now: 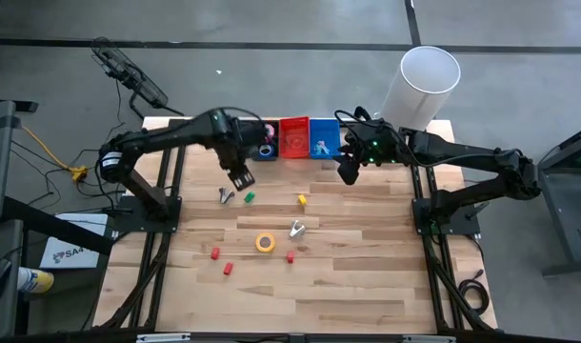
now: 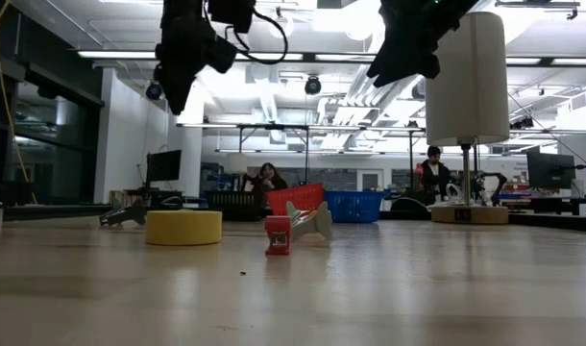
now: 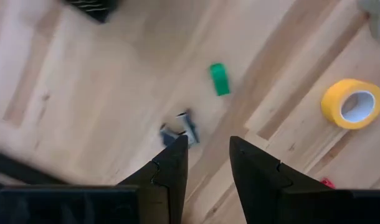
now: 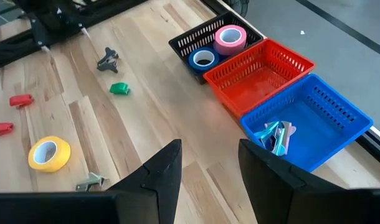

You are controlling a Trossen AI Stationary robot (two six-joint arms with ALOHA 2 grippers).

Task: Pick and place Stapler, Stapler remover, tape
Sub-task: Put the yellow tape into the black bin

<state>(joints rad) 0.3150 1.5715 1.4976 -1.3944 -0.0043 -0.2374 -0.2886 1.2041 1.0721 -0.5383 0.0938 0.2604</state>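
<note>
Grey staple remover point(image 3: 179, 127) lies on the table just ahead of the left gripper point(image 3: 207, 155), beside the green block point(image 3: 219, 79); fingers narrowly parted, holding nothing. Left arm is nearer. Right gripper point(image 4: 207, 163) hovers by the baskets, fingers apart, empty.

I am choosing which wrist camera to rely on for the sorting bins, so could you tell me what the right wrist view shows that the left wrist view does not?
Only the right wrist view shows the three baskets: the black basket with the pink tape and blue tape, the bare red basket, and the blue basket.

Only the left wrist view shows the left gripper, open above the table.

Both show the yellow tape, the green block and a staple remover.
</note>
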